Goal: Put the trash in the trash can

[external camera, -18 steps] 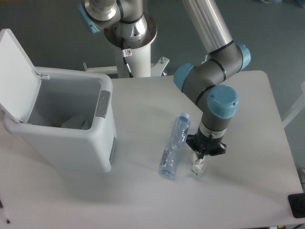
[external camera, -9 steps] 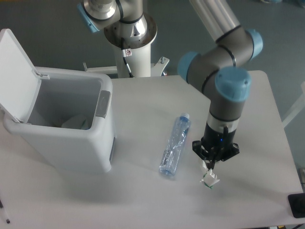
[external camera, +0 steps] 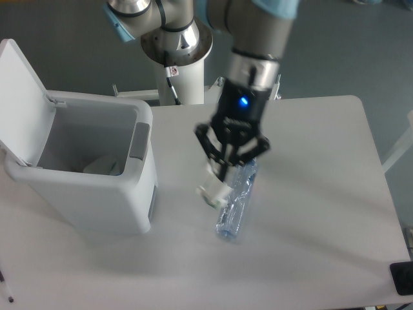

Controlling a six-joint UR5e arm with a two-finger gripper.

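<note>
While the crumpled wrapper is pinched only by its edge in the hand, above the bench beside the bottle, it could be dropped short of the open trash can at the left; a loose grip would be the cause.

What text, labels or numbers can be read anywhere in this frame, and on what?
None legible.
Small red-and-white tag on the robot's white pedestal: too small to read.
Crumpled white wrapper with green marks, held in the gripper fingers: marks blurred.
Crushed clear plastic water bottle: no readable label.
</note>
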